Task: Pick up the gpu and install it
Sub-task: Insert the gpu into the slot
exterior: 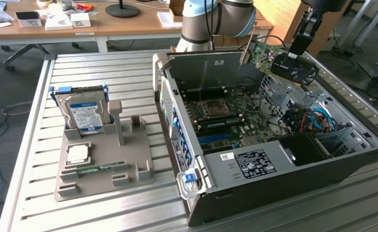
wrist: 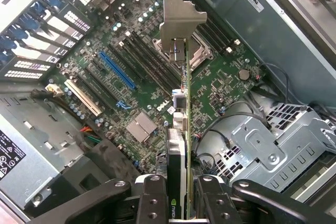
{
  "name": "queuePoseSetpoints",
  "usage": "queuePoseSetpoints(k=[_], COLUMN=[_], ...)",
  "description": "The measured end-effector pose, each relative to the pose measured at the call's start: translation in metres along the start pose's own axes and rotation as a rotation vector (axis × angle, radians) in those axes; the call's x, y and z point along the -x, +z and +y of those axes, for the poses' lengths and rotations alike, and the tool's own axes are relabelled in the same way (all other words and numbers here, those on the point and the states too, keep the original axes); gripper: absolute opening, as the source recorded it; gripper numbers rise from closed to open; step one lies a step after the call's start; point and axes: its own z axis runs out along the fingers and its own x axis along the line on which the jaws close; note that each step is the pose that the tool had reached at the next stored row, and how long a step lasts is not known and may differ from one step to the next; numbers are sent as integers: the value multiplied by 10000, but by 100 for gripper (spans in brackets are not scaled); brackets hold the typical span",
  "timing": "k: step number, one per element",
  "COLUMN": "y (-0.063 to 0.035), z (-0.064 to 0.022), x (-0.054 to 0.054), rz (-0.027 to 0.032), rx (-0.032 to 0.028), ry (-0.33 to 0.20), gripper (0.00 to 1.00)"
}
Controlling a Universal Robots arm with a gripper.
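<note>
The gpu (exterior: pixel 273 57) is a green card with a black fan and a metal end bracket. It hangs tilted above the back right of the open computer case (exterior: pixel 343 166). My gripper (exterior: pixel 294 54) is shut on its fan end from above. In the wrist view the gpu (wrist: pixel 187 103) is edge-on between the fingers (wrist: pixel 153 199), and my gripper (wrist: pixel 181 205) holds it well above the motherboard (wrist: pixel 220 85). Its bracket (wrist: pixel 178 19) points away over the CPU socket. The blue slot (wrist: pixel 116 71) lies off to one side of the card's edge.
The case's raised side wall (exterior: pixel 205 65) and metal drive cage (exterior: pixel 304 104) with cables stand close under the card. On the exterior view's left, a grey fixture (exterior: pixel 134 159) holds a hard drive (exterior: pixel 82 113), a CPU (exterior: pixel 78 153) and a RAM stick (exterior: pixel 102 168).
</note>
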Motion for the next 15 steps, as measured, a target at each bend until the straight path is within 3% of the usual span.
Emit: queuePoseSetpoints(k=[9,15], y=[0,1], z=[0,0], x=[0,0], rz=[1,13], rx=[0,5], ry=[-33,-729], gripper=[27,27])
